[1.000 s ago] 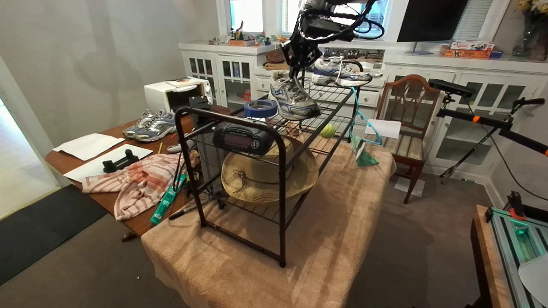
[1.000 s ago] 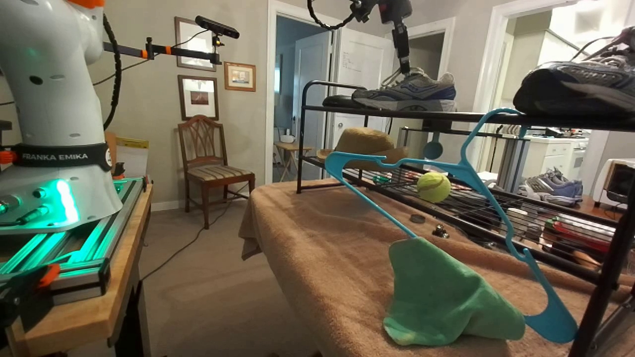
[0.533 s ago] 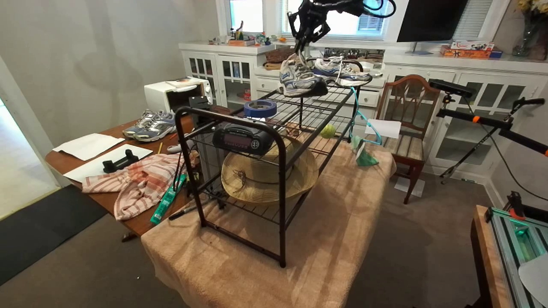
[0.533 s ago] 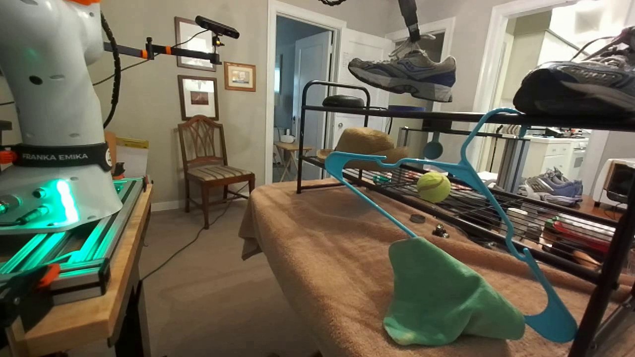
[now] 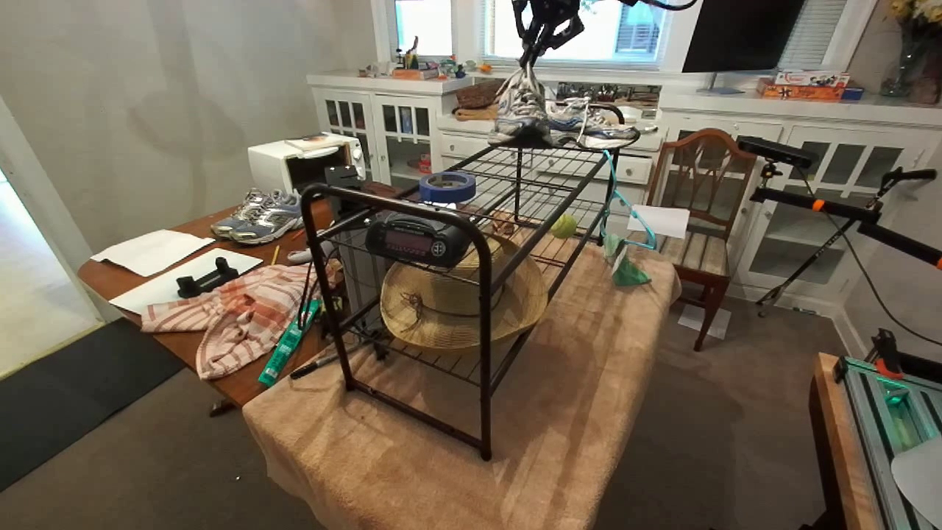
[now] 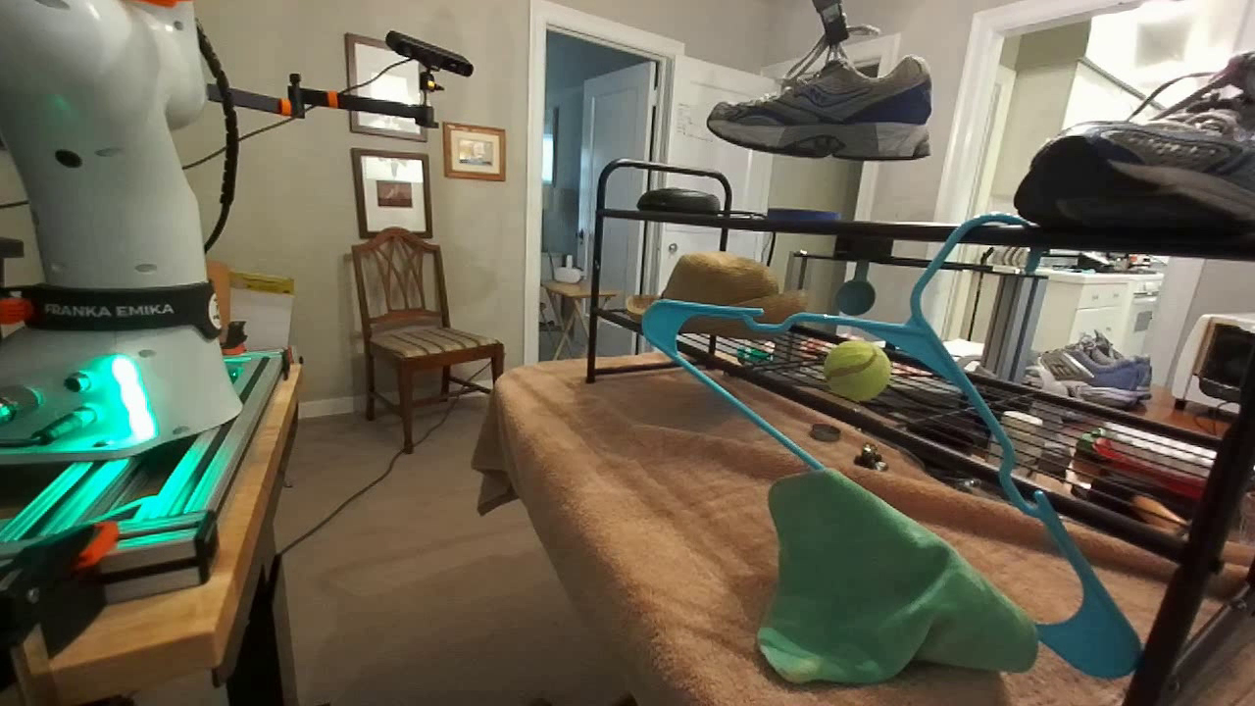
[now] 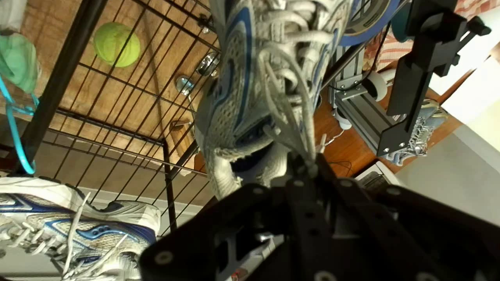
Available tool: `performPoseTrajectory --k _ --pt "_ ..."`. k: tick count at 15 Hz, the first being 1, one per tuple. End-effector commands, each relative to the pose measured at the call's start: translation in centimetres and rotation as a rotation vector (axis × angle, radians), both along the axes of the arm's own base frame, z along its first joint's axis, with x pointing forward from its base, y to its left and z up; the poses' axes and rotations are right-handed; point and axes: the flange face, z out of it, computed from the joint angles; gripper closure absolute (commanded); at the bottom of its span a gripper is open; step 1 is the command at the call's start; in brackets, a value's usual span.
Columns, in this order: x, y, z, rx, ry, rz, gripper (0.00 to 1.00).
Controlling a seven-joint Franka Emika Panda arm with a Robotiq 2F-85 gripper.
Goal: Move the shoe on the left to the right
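Observation:
The grey-and-white shoe [image 5: 522, 121] hangs by its laces from my gripper [image 5: 529, 60]. In an exterior view the shoe [image 6: 833, 108] is well above the rack's top shelf [image 6: 863, 229], sole down and nearly level. The gripper [image 6: 835, 35] is shut on the laces above the shoe's opening. In the wrist view the laces run from the shoe [image 7: 250, 78] into the closed fingertips of the gripper [image 7: 311, 166]. The similar second sneaker [image 5: 603, 126] sits on the far end of the top shelf; it also shows in an exterior view [image 6: 1157, 181] and the wrist view [image 7: 101, 230].
A blue tape roll [image 5: 447, 187] and a black clock radio [image 5: 418, 240] sit on the top shelf. A light-blue hanger [image 6: 966, 382] hooks on the rack by the second sneaker. A straw hat [image 6: 721, 279] and tennis ball [image 6: 856, 371] are on the lower shelf.
The gripper has lifted the shoe off the top shelf and moved it up and toward the second sneaker. The shoe has levelled out. The tape roll is uncovered.

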Motion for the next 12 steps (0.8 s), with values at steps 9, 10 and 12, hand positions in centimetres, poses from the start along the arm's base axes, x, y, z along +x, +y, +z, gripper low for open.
performPoseTrajectory --k 9,10,12 --pt "-3.2 -7.5 2.2 0.017 -0.011 0.222 0.98" --pt "-3.3 -8.1 2.2 0.027 -0.004 0.257 0.98" --pt "-3.6 -9.1 2.0 0.036 0.032 0.319 0.98"
